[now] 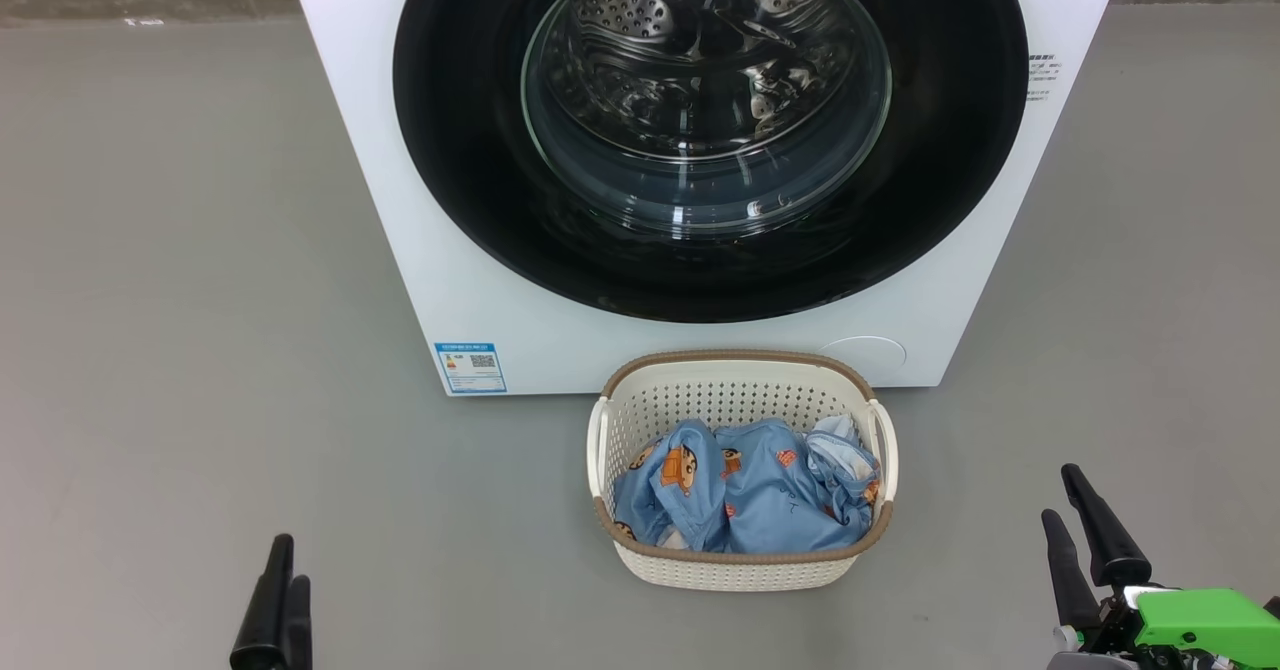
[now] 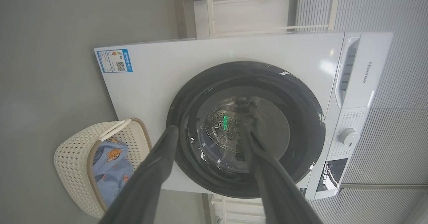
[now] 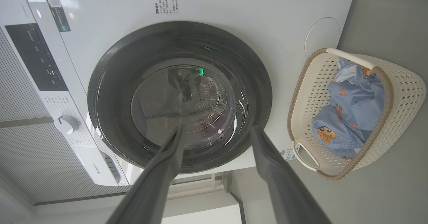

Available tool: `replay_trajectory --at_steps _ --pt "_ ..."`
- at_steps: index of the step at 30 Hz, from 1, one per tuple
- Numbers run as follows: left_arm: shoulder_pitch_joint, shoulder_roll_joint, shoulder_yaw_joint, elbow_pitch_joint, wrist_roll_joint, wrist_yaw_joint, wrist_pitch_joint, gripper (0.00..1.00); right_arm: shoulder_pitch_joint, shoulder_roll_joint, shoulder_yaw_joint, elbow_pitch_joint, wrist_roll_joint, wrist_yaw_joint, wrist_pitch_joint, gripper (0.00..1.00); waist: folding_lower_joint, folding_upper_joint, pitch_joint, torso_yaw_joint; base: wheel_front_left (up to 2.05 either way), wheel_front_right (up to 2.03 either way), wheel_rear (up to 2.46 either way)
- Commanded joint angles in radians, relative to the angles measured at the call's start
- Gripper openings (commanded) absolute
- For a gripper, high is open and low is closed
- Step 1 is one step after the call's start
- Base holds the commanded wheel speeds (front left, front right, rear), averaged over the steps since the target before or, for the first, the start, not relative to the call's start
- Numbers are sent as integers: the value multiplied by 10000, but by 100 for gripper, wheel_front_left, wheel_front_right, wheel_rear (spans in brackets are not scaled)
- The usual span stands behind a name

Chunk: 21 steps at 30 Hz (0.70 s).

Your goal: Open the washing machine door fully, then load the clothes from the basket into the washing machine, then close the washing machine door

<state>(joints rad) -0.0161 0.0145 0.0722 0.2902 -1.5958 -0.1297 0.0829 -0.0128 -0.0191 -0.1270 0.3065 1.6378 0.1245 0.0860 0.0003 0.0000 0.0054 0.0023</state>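
Grey floor [image 1: 200, 250] bears basket [image 1: 740, 572] lengthwise along washing machine [image 1: 480, 320].

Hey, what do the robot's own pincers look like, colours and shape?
Both the left pincer and the right pincer have two long, matte black fingers that taper to rounded tips. Behind the right one sits a bright green block with small metal fittings.

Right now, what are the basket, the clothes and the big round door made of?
The basket looks like matte cream plastic: moulded holes, with a brown woven-look rim. The clothes are soft printed fabric, crumpled into folds. The washing machine door seems clear glass, see-through and reflective, inside a glossy black ring, probably plastic.
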Motion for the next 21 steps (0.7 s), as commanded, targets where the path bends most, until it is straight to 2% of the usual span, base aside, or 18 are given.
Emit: replay_trajectory --at_steps 1,14,21 --pt "-314 149 35 -372 113 -1 -84 100 -388 -117 63 -321 146 10 -62 100 -2 0 0 2 0 0 0" --pt "-355 384 -199 -791 496 -2 -527 100 -526 -140 199 -819 -258 16 -220 100 -2 0 -4 21 0 0 0" --pt "-393 594 -441 -959 1078 -3 -764 100 -568 -257 423 -1208 -711 19 -540 100 -2 0 -11 39 0 0 0"
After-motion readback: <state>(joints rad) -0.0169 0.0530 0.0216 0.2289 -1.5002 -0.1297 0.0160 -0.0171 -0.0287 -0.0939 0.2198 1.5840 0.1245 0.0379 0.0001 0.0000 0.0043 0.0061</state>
